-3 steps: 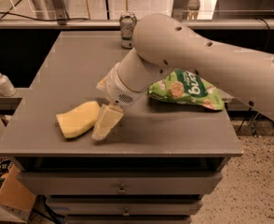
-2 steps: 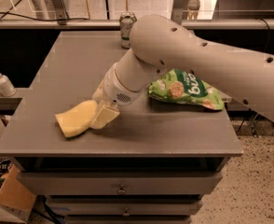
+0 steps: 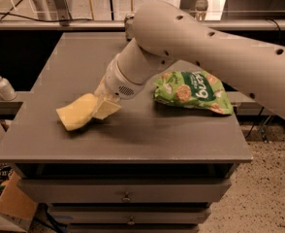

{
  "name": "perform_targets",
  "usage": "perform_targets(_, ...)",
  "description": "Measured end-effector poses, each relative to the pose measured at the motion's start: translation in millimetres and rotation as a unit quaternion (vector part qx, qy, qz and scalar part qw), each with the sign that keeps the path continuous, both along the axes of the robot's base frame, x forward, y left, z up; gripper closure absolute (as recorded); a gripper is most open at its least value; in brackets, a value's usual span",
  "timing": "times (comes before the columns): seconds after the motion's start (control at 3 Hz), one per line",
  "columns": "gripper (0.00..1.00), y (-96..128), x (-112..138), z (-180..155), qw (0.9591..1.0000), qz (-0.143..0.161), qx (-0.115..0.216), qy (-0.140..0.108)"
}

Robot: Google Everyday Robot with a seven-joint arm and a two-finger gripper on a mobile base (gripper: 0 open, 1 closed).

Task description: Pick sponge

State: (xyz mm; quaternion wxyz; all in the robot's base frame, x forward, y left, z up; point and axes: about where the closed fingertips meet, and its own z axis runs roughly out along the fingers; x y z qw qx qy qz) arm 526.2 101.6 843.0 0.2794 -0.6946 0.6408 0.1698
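The pale yellow sponge [image 3: 74, 113] is held just above the grey table [image 3: 147, 137], near its front left. My gripper [image 3: 103, 106] hangs from the large white arm [image 3: 191, 47], which reaches in from the right. It is low over the table and holds the sponge's right end, covering that end. The sponge is just off the table.
A green snack bag [image 3: 193, 91] lies to the right of the gripper, partly under the arm. A can [image 3: 128, 23] stands at the table's back edge, mostly hidden by the arm. A soap bottle [image 3: 2, 85] stands on a lower shelf at left. Drawers [image 3: 127, 197] are below the tabletop.
My gripper has moved left, from beside the sponge's right edge to against it. The sponge has shifted a little, and the bag has stayed in place.
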Motion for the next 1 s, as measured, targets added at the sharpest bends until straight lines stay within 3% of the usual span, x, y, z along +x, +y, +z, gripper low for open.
perform_targets(0.33, 1.0, 9, 6, 14, 1.0, -0.004, 0.004, -0.003)
perform_targets(1.0, 1.0, 37, 20, 62, 0.9984, -0.013, 0.054, 0.007)
